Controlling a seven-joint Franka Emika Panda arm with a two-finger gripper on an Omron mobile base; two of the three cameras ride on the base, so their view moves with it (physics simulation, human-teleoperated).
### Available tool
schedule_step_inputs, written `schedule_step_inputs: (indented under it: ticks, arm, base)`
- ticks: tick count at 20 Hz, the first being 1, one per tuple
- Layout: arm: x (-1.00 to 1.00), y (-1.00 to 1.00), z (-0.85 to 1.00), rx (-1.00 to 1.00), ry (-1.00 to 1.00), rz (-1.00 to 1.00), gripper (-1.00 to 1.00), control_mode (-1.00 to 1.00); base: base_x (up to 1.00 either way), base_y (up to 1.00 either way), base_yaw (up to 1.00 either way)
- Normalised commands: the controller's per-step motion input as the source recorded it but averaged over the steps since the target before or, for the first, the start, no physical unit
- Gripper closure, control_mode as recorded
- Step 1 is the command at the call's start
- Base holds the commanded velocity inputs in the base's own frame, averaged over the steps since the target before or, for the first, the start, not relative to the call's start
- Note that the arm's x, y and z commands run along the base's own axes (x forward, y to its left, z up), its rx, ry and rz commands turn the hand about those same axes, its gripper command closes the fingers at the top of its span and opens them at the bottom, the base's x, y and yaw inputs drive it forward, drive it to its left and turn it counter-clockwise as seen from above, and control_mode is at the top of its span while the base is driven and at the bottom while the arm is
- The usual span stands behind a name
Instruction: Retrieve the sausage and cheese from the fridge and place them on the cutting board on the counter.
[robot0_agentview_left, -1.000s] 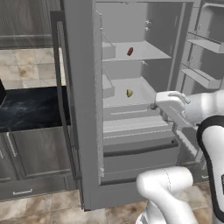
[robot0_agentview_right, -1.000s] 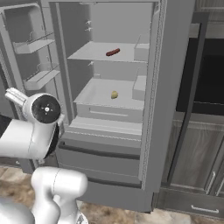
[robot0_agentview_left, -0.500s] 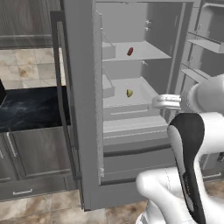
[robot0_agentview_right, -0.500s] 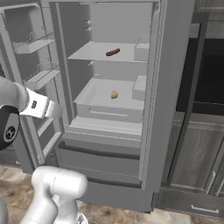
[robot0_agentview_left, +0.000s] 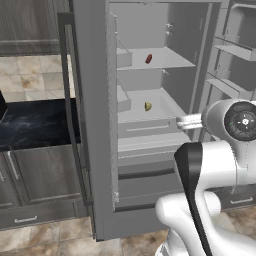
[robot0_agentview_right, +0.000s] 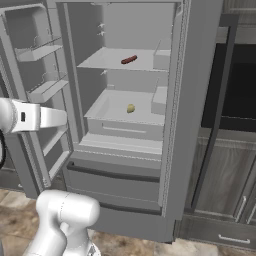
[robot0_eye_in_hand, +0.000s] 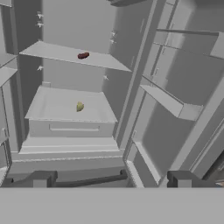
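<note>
The fridge (robot0_agentview_left: 92, 100) stands with both doors open. On its upper shelf lies the sausage (robot0_agentview_left: 148, 58) (robot0_agentview_right: 129, 60) (robot0_eye_in_hand: 83, 55), dark red-brown. One shelf down rests the yellow-green cheese (robot0_agentview_left: 147, 106) (robot0_agentview_right: 130, 108) (robot0_eye_in_hand: 79, 106). My gripper (robot0_eye_in_hand: 112, 179) is open and holds nothing; it hovers in front of the fridge, well short of both shelves and lower than the cheese. Its dark fingertips (robot0_eye_in_hand: 42, 178) stand wide apart. The black counter (robot0_agentview_left: 35, 122) lies to the left of the fridge. The cutting board is out of view.
The open door (robot0_agentview_left: 235, 55) with its bins stands close beside the hand on the right. The other door (robot0_agentview_right: 195, 100) hangs between the shelves and the counter. Grey drawers (robot0_agentview_right: 115, 185) sit under the shelves. Dark cabinets (robot0_agentview_left: 40, 175) carry the counter.
The arm has swung its elbow and wrist around, and the hand now points into the fridge. Sausage and cheese lie where they were. The jaws stay open.
</note>
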Motion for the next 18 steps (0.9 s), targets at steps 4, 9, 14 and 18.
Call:
schedule_step_inputs:
  ticks: [4, 9, 14, 18]
  arm:
    - [0.0, -0.18, 0.0, 0.03, 0.03, 0.15, -1.0, -1.0]
    - [-0.02, -0.08, 0.11, 0.18, 0.19, 0.13, -1.0, -1.0]
    - [-0.29, 0.0, 0.3, 0.06, 0.11, 0.0, -1.0, -1.0]
    - [-0.21, 0.02, 0.03, 0.0, 0.0, 0.01, -1.0, -1.0]
  base:
    - [0.0, 0.0, 0.0]
    - [0.0, 0.0, 0.0]
    - [0.0, 0.0, 0.0]
    - [0.0, 0.0, 0.0]
